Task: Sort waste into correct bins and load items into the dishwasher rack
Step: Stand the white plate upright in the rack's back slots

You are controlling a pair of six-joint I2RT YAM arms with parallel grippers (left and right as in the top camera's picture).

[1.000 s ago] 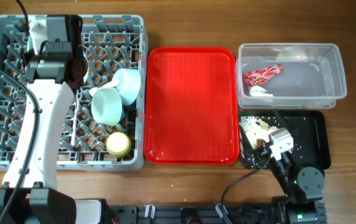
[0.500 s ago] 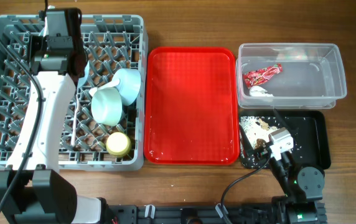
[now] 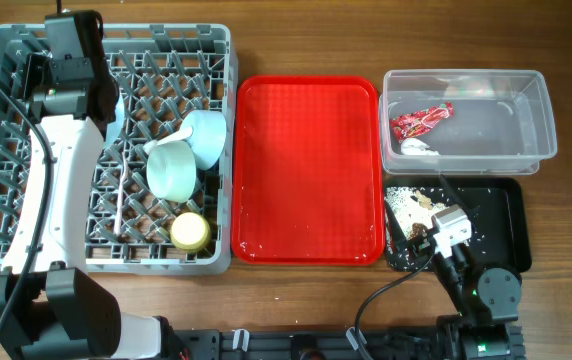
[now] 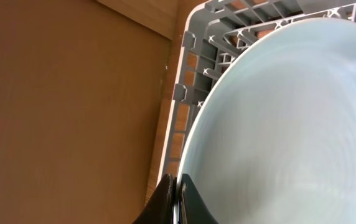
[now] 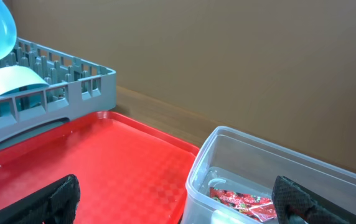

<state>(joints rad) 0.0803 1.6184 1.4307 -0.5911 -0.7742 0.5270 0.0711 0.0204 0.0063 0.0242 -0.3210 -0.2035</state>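
My left gripper [image 4: 177,198] is shut on the rim of the pale blue plate [image 4: 290,124], which stands on edge over the far left part of the grey dishwasher rack [image 3: 6,250]. In the rack lie a mint green bowl [image 3: 171,170], a pale blue bowl [image 3: 206,135], a yellow cup [image 3: 190,231] and white cutlery [image 3: 121,200]. The clear tub [image 3: 531,90] holds the red wrapper [image 3: 421,120] and a white napkin [image 3: 418,147]. Food scraps [image 3: 411,205] lie in the black tray [image 3: 506,225]. My right gripper [image 3: 448,228] rests open over that tray's far left part, with nothing between its fingers.
A red serving tray [image 3: 311,170] lies between the rack and the bins, with nothing on it. In the right wrist view the tub [image 5: 259,162] and the wrapper [image 5: 240,200] sit right of that tray [image 5: 103,168].
My left arm has carried the plate leftwards and towards the rack's far edge. The right arm has not moved.
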